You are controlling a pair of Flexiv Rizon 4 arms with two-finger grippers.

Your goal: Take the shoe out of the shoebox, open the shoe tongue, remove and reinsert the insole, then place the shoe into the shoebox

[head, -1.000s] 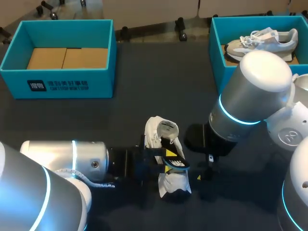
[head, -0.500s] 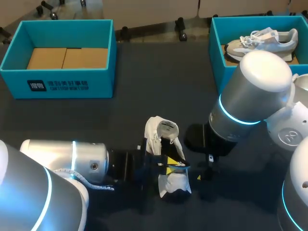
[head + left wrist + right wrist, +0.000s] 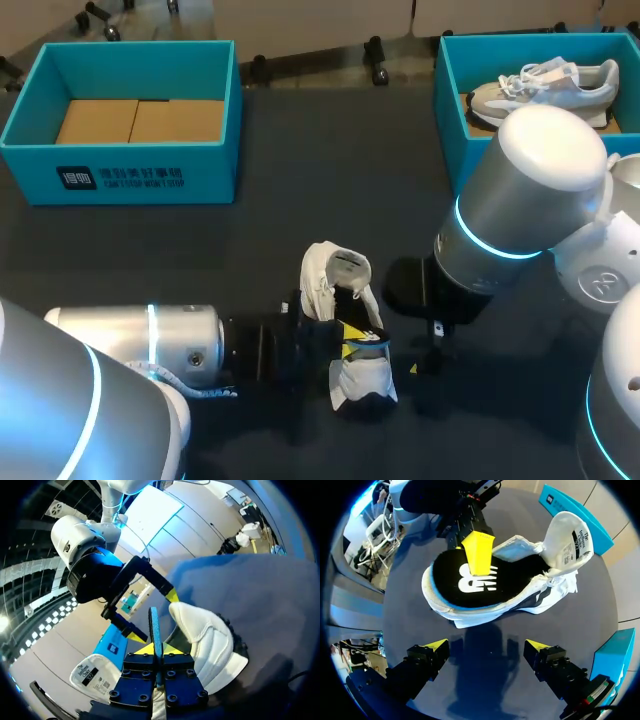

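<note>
From above, a white lace-up shoe (image 3: 328,285) lies in the middle of the dark desk (image 3: 330,180). Its tongue is flipped back toward the far edge and its heel points toward me. My left arm comes in from the left, and the left claw (image 3: 352,335) meets the shoe at its middle. The big silver body of my right arm covers most of its own claw in this view. An open teal shoebox with a brown cardboard floor (image 3: 150,180) stands far left. A second teal shoebox (image 3: 450,90) far right holds a grey shoe (image 3: 545,85).

The left wrist view adds what the overhead one cannot. A thin black insole with a blue edge (image 3: 153,625) stands edge-on, pinched between the left claw's two yellow tips, with the white shoe just beside it. Beyond it, the right claw (image 3: 152,615) faces back, its fingers spread wide and holding nothing.

The right wrist view shows the insole's flat black face lying over the shoe's opening. One yellow finger (image 3: 479,552) of the left claw presses on top. The right claw's own tips stand well apart, clear of the shoe.
</note>
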